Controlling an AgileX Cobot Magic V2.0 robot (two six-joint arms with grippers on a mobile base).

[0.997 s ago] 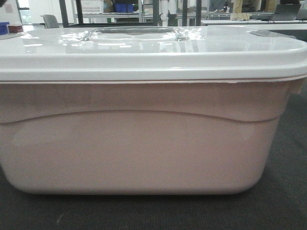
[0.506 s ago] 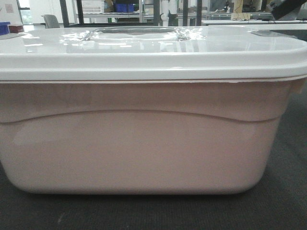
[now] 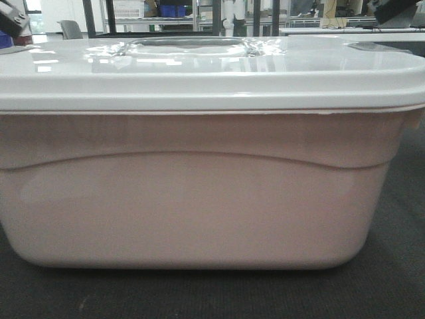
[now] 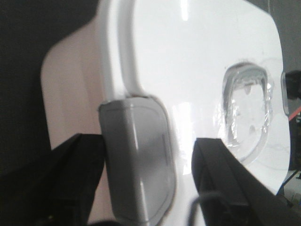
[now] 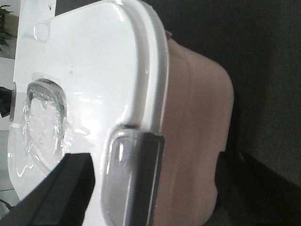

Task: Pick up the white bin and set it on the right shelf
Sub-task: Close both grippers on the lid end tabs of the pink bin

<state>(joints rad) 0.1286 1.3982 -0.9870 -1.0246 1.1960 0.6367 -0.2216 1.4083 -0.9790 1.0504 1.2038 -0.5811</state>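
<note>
The white bin (image 3: pixel 199 199), a pinkish translucent tub with a glossy white lid (image 3: pixel 212 66), fills the front view and stands on dark carpet. In the left wrist view my left gripper (image 4: pixel 143 188) is open, its black fingers (image 4: pixel 70 183) on either side of the grey latch (image 4: pixel 138 160) at the bin's end. My right gripper (image 5: pixel 150 188) is open too and straddles the other grey latch (image 5: pixel 134 179), one finger (image 5: pixel 61 188) over the lid and the other beside the tub wall. The right shelf is out of view.
Dark carpet (image 3: pixel 398 279) lies around the bin. Behind it stand dark rack uprights (image 3: pixel 88 16), a shelf holding blue bins (image 3: pixel 171 10), a grey chair (image 3: pixel 70 28) and white tables (image 3: pixel 345 30). Dark arm parts show at the top corners (image 3: pixel 12 21) (image 3: pixel 397 9).
A dark arm part came into the front view's top right corner, then another into the top left corner. The bin has not moved.
</note>
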